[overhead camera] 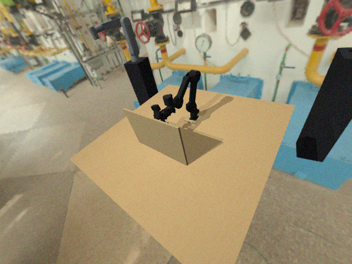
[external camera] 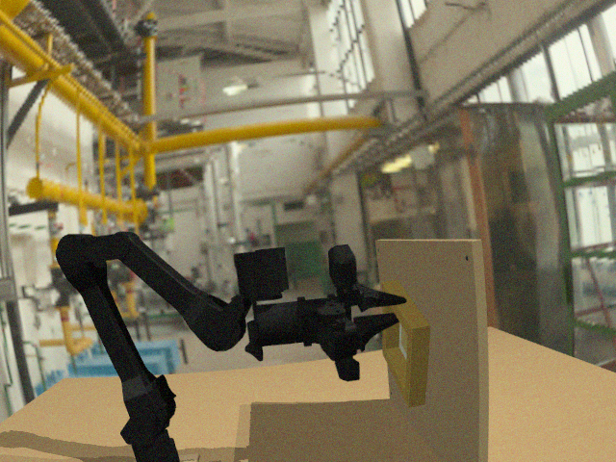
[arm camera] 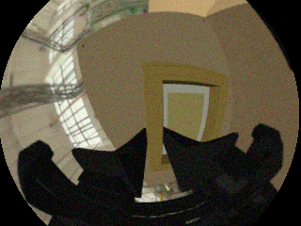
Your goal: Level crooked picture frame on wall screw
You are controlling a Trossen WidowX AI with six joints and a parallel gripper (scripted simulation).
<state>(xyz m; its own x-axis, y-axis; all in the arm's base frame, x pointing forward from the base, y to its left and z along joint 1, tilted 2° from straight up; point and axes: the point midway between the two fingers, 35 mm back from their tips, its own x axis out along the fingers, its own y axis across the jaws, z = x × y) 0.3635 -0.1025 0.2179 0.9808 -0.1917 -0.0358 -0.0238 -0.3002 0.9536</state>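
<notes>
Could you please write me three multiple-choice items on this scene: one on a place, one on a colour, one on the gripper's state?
1. Where is the picture frame?
A. flat on the table
B. against the upright wall panel
C. on the floor

2. What colour is the frame's border?
A. mustard yellow
B. red
C. blue

3. What is the gripper doing?
A. hanging open, away from the frame
B. shut on nothing
C. shut on the frame's edge

Answers: 1 B, the exterior view shows it against the panel, above the table. 2 A, the wrist view shows a yellow border round a paler centre. 3 C, the fingers sit either side of one frame bar.
</notes>
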